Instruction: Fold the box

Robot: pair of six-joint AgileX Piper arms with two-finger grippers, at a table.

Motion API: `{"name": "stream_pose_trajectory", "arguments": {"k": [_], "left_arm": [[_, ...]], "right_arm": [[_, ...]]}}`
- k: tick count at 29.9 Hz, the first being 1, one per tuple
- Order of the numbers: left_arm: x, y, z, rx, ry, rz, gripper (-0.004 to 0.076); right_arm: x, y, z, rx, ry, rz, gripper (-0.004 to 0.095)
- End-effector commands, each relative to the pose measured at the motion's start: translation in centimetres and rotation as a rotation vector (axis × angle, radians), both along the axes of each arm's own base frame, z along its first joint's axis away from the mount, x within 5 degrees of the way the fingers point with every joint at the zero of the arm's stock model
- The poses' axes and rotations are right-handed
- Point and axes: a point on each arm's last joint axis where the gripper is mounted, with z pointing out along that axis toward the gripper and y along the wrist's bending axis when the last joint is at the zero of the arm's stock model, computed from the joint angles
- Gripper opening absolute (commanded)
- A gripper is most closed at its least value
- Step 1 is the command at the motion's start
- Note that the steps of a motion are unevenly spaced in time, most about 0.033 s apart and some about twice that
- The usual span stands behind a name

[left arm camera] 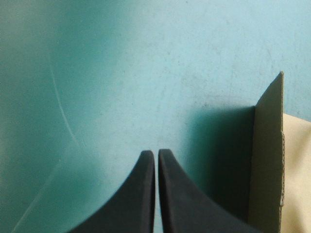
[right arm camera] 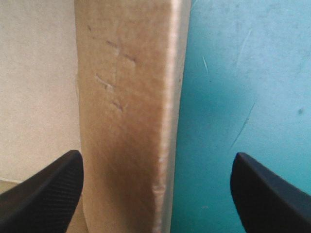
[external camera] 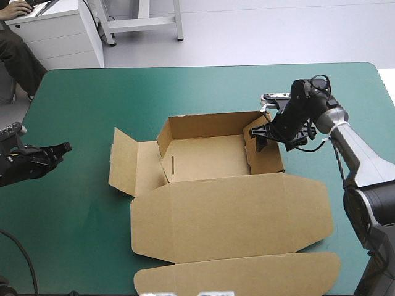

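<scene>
The brown box point(external camera: 207, 158) lies mid-table as an open tray, with its back wall and right wall point(external camera: 269, 154) raised. Its left flaps point(external camera: 123, 161) angle outward and the lid point(external camera: 231, 213) lies flat toward the front edge. My right gripper point(external camera: 259, 134) hangs open over the right wall. In the right wrist view that wall point(right arm camera: 126, 111) stands between the spread fingers of the gripper point(right arm camera: 155, 158). My left gripper point(external camera: 62, 148) is shut and empty, low near the table's left edge. Its tips point(left arm camera: 156, 154) point at bare cover, with a box flap edge point(left arm camera: 267, 155) ahead to one side.
A stretch of teal-green cover point(external camera: 80, 111) separates my left gripper from the box's left flaps. The lid's tuck flap point(external camera: 241, 274) reaches almost to the table's front edge. The right arm stands along the table's right edge.
</scene>
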Motion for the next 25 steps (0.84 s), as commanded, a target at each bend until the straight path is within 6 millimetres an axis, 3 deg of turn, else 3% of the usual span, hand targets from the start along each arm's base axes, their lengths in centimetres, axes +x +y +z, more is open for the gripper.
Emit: {"name": "stream_pose_trajectory", "arguments": {"k": [1, 12, 15, 17, 19, 25], "left_arm": [[0.0, -0.1, 1.7, -0.009, -0.085, 0.03, 0.0005], [0.0, -0.1, 1.7, -0.023, -0.079, 0.044, 0.0005], [0.0, -0.1, 1.7, -0.023, -0.079, 0.044, 0.0005], [0.0, -0.1, 1.7, -0.023, -0.079, 0.044, 0.0005], [0.0, -0.1, 1.7, -0.023, -0.079, 0.044, 0.0005], [0.0, -0.1, 1.7, -0.025, -0.08, 0.044, 0.0005]], "right_arm": [[-0.4, 0.1, 1.7, 0.02, -0.052, -0.008, 0.0768], [-0.7, 1.3, 1.2, -0.063, -0.049, -0.001, 0.073], [-0.9, 1.2, 1.2, -0.074, -0.026, -0.009, 0.0539], [-0.9, 1.2, 1.2, -0.074, -0.026, -0.009, 0.0316], [-0.9, 1.2, 1.2, -0.074, -0.028, -0.007, 0.0016], [-1.2, 1.1, 2.0, -0.071, -0.049, 0.005, 0.0]]}}
